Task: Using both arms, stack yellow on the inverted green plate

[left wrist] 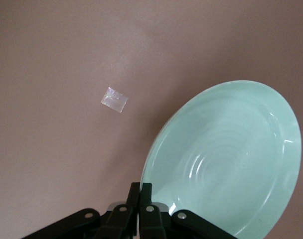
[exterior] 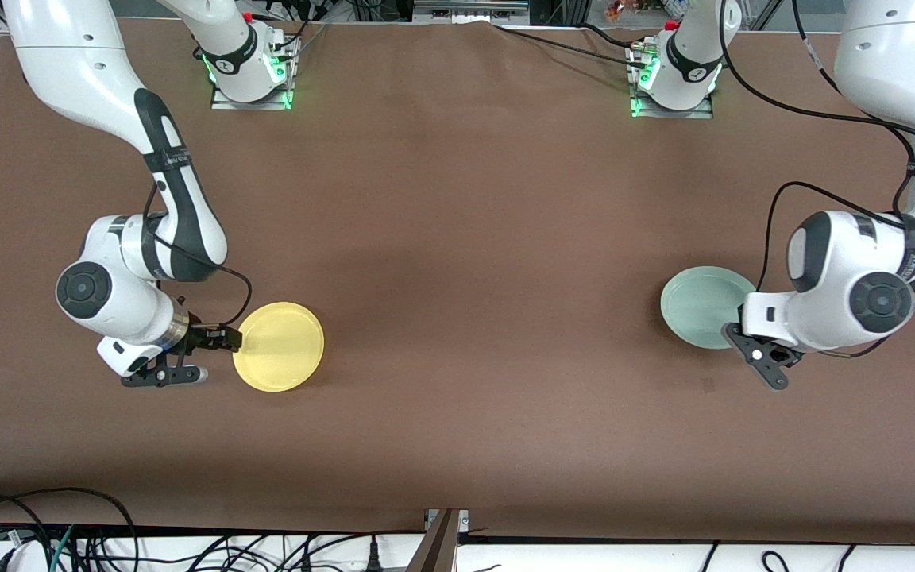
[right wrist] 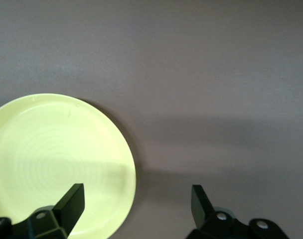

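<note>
Yellow plastic, round and shallow with a raised rim and faint rings on its face: the yellow plate (exterior: 279, 346) lies flat, right side up, on the brown tabletop (exterior: 465, 238) toward my right arm's end. My right hand (exterior: 218, 354) sits low at its edge with the fingers (right wrist: 72, 201) spread wide; one is over the plate's rim, the other over bare tabletop, and neither grips anything. The green plate (exterior: 700, 305) is pale mint, the same shape, well apart toward my left arm's end. My left hand (left wrist: 140, 196) has its fingers pressed together on that plate's rim, and the plate looks tilted, its held edge raised. A small pale scrap (left wrist: 114, 99) lies on the tabletop near it.
</note>
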{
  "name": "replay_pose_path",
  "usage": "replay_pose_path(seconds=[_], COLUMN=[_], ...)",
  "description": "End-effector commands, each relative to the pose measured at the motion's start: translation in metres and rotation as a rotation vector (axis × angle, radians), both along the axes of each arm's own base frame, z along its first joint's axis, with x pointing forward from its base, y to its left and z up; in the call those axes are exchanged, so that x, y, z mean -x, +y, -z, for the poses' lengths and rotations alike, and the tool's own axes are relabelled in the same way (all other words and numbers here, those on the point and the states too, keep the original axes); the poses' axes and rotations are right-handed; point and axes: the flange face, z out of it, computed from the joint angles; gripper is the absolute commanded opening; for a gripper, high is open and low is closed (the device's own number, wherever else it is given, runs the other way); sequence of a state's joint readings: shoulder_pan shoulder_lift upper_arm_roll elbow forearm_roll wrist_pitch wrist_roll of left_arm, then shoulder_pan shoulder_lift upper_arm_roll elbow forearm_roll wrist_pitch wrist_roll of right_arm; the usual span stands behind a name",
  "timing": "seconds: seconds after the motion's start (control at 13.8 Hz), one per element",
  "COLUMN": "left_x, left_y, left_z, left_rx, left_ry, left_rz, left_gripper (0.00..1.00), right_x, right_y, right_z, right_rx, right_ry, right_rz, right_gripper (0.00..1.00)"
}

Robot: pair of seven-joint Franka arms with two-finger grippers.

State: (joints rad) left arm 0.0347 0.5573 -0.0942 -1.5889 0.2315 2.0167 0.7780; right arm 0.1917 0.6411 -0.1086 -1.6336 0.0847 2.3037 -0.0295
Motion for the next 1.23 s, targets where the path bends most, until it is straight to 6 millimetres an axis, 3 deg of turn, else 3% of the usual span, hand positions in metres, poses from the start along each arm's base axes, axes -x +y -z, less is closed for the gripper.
replay_pose_path(seconds=[0.0,0.07,0.22,0.36,0.51,0.65,0.87,1.01,1.16], left_x=[-0.003,0.001,0.008,0.018,0.032,0.053,0.093,0.110,0.112], left_y=[-0.062,-0.088,-0.115,-0.143,-0.185,-0.228,-0.295,-0.318,-0.330], left_z=[-0.027,-0.027,-0.027,-0.027,-0.026,-0.008,0.042,0.065,0.063], left_rx=[-0.186,-0.250,-0.333,-0.399,-0.498,-0.632,-0.785,-0.809,-0.789], left_ry=[-0.018,-0.026,-0.055,-0.092,-0.164,-0.241,-0.449,-0.540,-0.572], left_rz=[0.010,0.027,0.004,-0.049,-0.072,-0.119,-0.245,-0.309,-0.337], left_gripper=[0.00,0.00,0.00,0.00,0.00,0.00,0.00,0.00,0.00], right_x=[-0.011,-0.017,-0.017,-0.015,-0.014,-0.010,-0.006,-0.004,-0.002], right_y=[0.014,0.015,0.018,0.016,0.015,0.011,0.007,0.006,0.004], right_z=[0.024,0.030,0.038,0.040,0.041,0.047,0.054,0.056,0.059], right_rx=[-0.039,-0.039,-0.038,-0.035,-0.034,-0.032,-0.030,-0.030,-0.028], right_ry=[0.019,0.016,0.026,0.033,0.042,0.054,0.069,0.075,0.082], right_rz=[0.020,0.025,0.043,0.035,0.026,0.031,0.037,0.040,0.040], right_gripper=[0.95,0.94,0.87,0.77,0.63,0.51,0.41,0.31,0.23])
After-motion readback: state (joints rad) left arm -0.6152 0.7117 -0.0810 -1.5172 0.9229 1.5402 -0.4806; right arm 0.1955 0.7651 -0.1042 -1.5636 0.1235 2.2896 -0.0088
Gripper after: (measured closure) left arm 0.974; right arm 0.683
